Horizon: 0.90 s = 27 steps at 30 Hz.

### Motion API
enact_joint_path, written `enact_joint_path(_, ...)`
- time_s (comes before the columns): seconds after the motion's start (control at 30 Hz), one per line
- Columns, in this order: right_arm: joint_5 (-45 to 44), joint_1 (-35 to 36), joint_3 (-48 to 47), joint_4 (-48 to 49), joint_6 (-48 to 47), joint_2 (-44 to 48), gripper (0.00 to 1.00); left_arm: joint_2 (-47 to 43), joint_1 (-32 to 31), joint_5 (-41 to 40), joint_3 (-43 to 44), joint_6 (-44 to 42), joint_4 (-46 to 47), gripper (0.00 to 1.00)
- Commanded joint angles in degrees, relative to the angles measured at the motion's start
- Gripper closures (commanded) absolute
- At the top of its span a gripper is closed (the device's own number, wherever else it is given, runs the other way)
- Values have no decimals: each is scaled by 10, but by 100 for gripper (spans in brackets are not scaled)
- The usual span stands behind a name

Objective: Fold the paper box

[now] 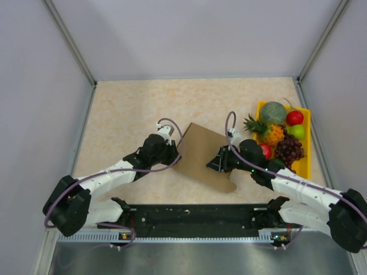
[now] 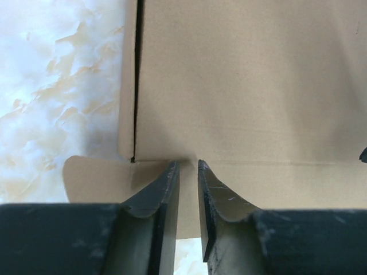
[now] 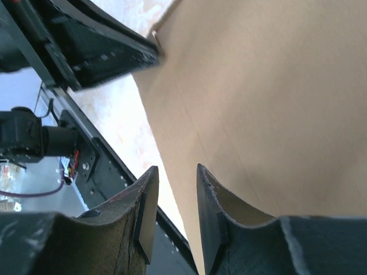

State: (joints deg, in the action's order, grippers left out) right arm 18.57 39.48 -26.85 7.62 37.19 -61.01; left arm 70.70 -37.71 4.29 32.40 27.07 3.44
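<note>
Left gripper [image 1: 174,150]: my fingers [image 2: 163,195] stand close together with a narrow slit between them. The slit shows only brown board and a patch of table behind it, and nothing is clamped. The tips sit at the near flap of the paper box [image 1: 202,153], just where that flap meets the main panel.

Right gripper [image 1: 213,164]: my fingers [image 3: 209,212] are likewise narrowly apart. The box's edge runs behind the gap, and I cannot tell whether the tips touch it.

Paper box: a brown cardboard box, lid down and front flap still out, standing skewed at mid-table [image 1: 132,109] between my two grippers, with a rounded tab pointing toward the bases.

The yellow fruit tray [image 1: 304,163] stands right of the box, apart from it.
</note>
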Motion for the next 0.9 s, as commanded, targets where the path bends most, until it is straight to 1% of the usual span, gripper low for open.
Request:
enact_joint_path(0.0,-36,-4,37,-92,-19,98,67,-62,18,3,-5,-7,-15,73)
enact_joint_path(0.03,-48,-4,39,-103,-18,112,67,-81,24,4,-1,-6,-24,69)
enact_joint_path(0.07,-53,-5,43,-123,-17,126,67,-87,31,8,4,-4,-31,67)
enact_joint_path(0.13,-63,-4,45,-138,-12,149,67,-100,63,24,17,-3,-52,61)
enact_joint_path(0.2,-80,-4,41,-173,-3,154,67,-101,107,67,20,5,-49,53)
enact_joint_path(0.23,-117,-5,37,-195,7,159,66,-96,119,80,19,6,-39,49)
enact_joint_path(0.27,-138,-5,33,-217,16,164,66,-90,128,87,20,4,-39,42)
enact_joint_path(0.3,-152,-5,35,-239,28,171,63,-82,141,104,26,-1,-40,39)
enact_joint_path(0.37,-183,-4,46,-246,40,189,54,-51,146,125,31,-14,-14,36)
enact_joint_path(0.4,-183,-6,49,-250,45,193,48,-26,146,152,40,-21,-10,35)
enact_joint_path(0.47,-199,-12,51,-253,45,195,44,0,146,167,55,-34,-19,34)
enact_joint_path(0.5,-199,-17,53,-253,42,194,41,13,146,172,57,-38,-8,34)
enact_joint_path(0.57,-188,-37,58,-245,35,191,39,35,146,181,52,-37,24,36)
enact_joint_path(0.63,-153,-69,62,-229,17,182,39,55,146,186,47,-40,38,42)
enact_joint_path(0.73,-126,-86,69,-202,-16,164,40,76,146,189,40,-42,54,51)
enact_joint_path(0.87,-88,-99,81,-113,-46,115,40,72,145,194,7,-38,84,58)
